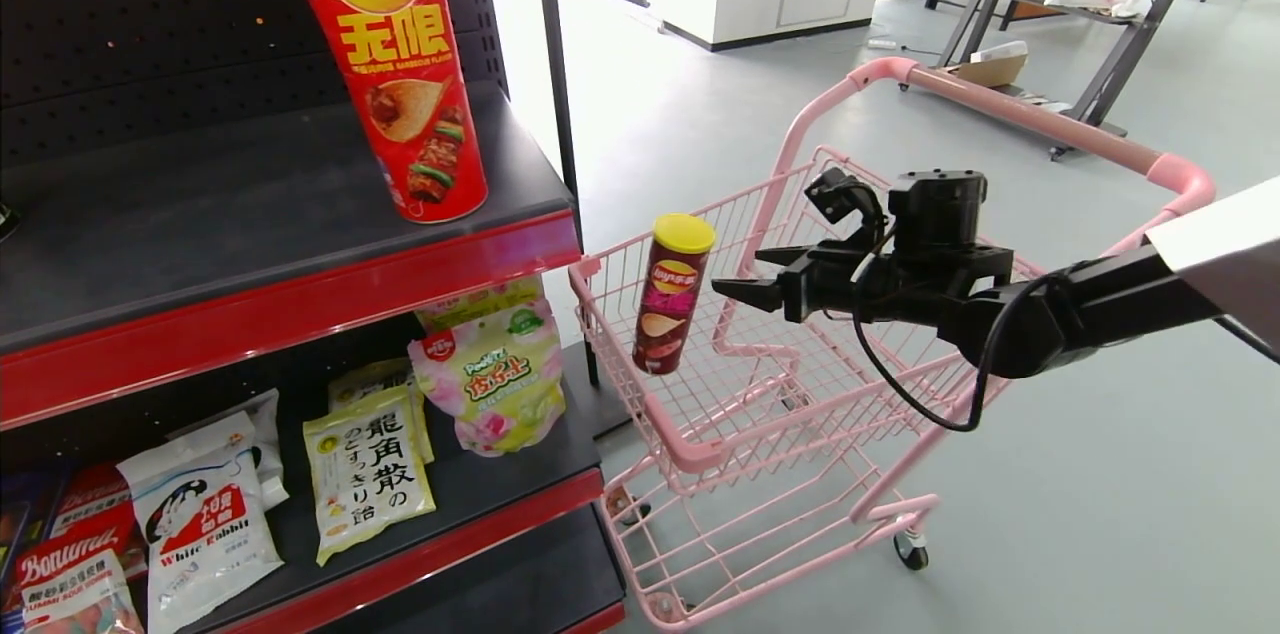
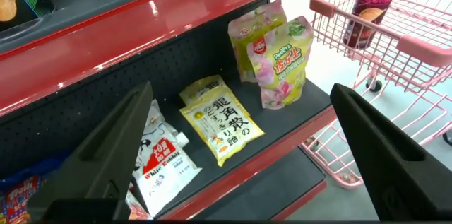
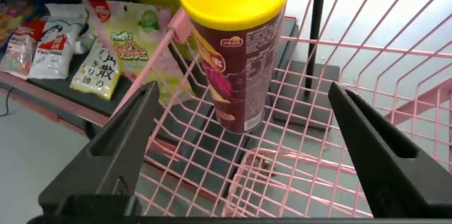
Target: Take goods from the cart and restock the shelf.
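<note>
So the thing to grab here is the maroon chip can [image 1: 672, 294] with the yellow lid. It's standing in the pink cart [image 1: 1050, 129], in the basket corner closest to the shelf [image 1: 300, 299], long axis pretty much vertical with maybe a slight lean. From these angles I honestly can't tell if it's resting against the cart's wire wall or standing free. The right gripper [image 1: 740, 272] is inside the cart's basket, held level and pointed at the can with its jaws wide apart and nothing in them. In the right wrist view the can sits dead ahead, centred between the two fingers [image 3: 134, 132] but beyond their tips, so it isn't between them yet. Since the jaws open sideways across an upright can, I'd say a straight push forward toward that cart corner and then a squeeze on the body below the lid is all it needs. The left gripper [image 2: 240, 93] is outside the cart, over by the lower board with the snack bags [image 2: 219, 125], jaws also spread and empty, with the can well off to one side of it. So the right arm is clearly the nearer one. At the end of the shelf nearest the cart, the top board already has a tall red chip can [image 1: 400, 64] standing on it.
</note>
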